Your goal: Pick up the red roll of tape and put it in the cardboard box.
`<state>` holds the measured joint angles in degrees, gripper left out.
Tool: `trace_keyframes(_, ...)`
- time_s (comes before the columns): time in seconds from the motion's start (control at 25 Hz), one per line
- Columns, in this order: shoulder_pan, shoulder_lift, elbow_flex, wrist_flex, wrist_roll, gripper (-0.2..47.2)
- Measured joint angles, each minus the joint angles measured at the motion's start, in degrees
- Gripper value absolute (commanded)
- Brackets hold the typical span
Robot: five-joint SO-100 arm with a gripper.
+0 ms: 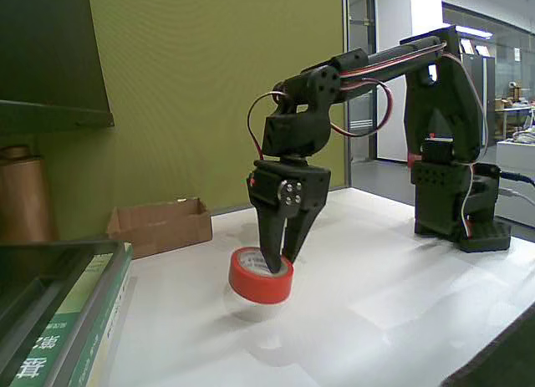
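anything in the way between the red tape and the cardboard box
Nothing visible does. The gripper is already at the red roll of tape, and only bare white table lies between it and the cardboard box.

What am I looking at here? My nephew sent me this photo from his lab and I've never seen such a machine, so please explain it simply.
It is one photo from a camera standing still beside a white table. The black machine is a small robot arm bolted to a base at the right. At its end is a two-finger gripper, a kind of pincer, pointing down. Its tips reach into and around the wall of a red roll of tape, which seems slightly raised off the table, so it looks gripped. Behind, at the left, sits a low cardboard box, open on top. A brown cylinder and some books are at the far left.
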<state>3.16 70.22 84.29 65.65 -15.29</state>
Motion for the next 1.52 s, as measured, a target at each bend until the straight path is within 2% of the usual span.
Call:
trace_keyframes(0.16,2.46,-0.09,-2.81,-4.48,-1.58,0.1)
trace_keyframes(0.44,3.96,-0.09,-6.06,-15.03,-4.92,0.1)
trace_keyframes(0.88,9.4,-12.04,-18.81,-21.62,-9.14,0.1)
trace_keyframes(1.52,17.84,-13.18,-19.6,-31.46,-18.11,0.1)
